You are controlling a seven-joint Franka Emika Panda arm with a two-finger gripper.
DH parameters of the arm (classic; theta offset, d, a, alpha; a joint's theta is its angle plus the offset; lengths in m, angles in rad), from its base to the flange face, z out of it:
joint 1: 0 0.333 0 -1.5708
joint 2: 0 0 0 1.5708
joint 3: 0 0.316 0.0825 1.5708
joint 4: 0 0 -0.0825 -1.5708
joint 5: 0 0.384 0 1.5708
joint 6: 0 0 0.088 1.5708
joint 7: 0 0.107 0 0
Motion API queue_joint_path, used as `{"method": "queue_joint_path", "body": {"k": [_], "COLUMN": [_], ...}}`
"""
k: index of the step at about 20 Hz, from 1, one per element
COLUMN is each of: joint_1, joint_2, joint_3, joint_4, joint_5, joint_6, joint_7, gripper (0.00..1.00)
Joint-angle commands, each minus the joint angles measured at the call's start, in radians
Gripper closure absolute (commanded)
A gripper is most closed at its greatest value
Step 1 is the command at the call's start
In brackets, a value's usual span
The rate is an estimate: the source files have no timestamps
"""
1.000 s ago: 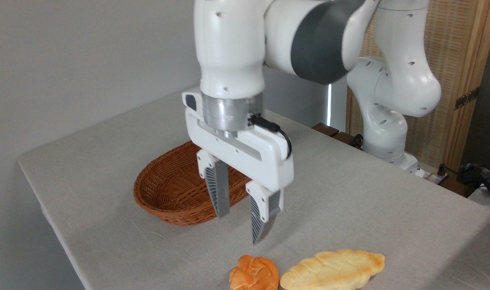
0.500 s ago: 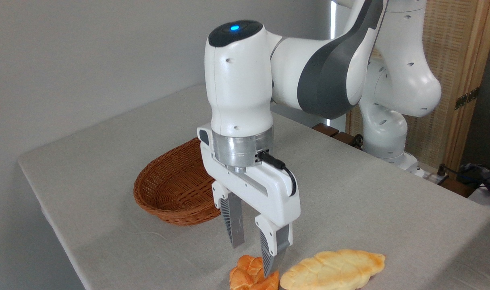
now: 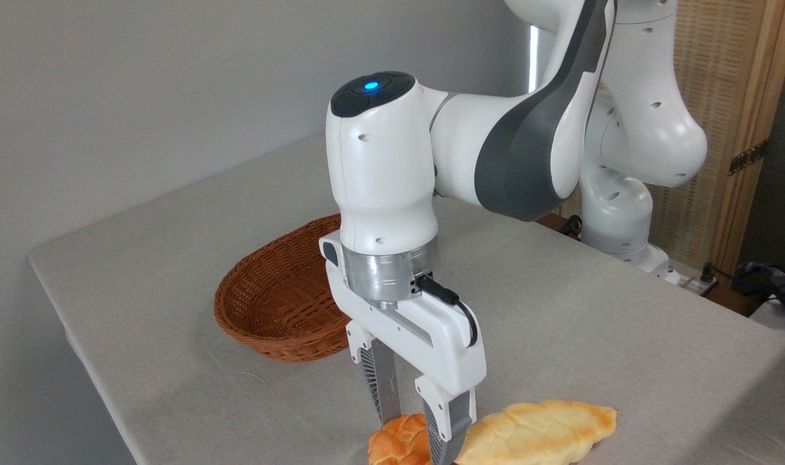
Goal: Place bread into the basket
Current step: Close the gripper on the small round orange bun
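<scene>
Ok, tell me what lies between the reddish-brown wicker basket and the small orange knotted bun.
Only bare grey tablecloth lies between basket and bun; the gripper straddles the bun.

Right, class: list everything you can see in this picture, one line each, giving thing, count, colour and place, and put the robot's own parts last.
bun: 1, orange-golden, front edge of the table, between the gripper's fingers
flat loaf: 1, pale yellow, right of the bun
basket: 1, reddish-brown wicker, behind and left of the bun, nothing visible inside
table: 1, light grey cloth cover
wooden screen: 1, light wood, back right
cables: dark, far right
arm: 1, white and grey
gripper: 1, white with grey fingers, lowered around the bun; grip not clear
</scene>
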Motion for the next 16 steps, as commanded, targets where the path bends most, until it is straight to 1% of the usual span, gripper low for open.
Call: {"method": "queue_joint_path", "body": {"k": [1,3,4,6,7,8,9,10,11,12,16], "joint_1": [0.000,0.000,0.000,0.000,0.000,0.000,0.001,0.000,0.000,0.001,0.000], "joint_2": [0.010,0.012,0.010,0.010,0.010,0.010,0.010,0.008,0.007,0.007,0.007], "joint_3": [0.007,0.007,0.007,0.007,0.007,0.007,0.005,0.007,0.007,0.005,0.005], "joint_4": [-0.010,-0.010,-0.010,-0.012,-0.010,-0.010,-0.010,-0.010,-0.010,-0.010,-0.010], "joint_5": [0.012,0.009,0.005,0.003,0.000,-0.001,-0.006,-0.023,-0.038,-0.043,-0.043], "joint_6": [0.027,0.027,0.027,0.027,0.027,0.027,0.025,0.027,0.025,0.025,0.025], "joint_7": [0.016,0.016,0.019,0.026,0.031,0.031,0.033,0.033,0.033,0.033,0.031], "gripper": [0.00,0.01,0.10,0.18,0.27,0.39,0.47,0.58,0.63,0.65,0.64]}}
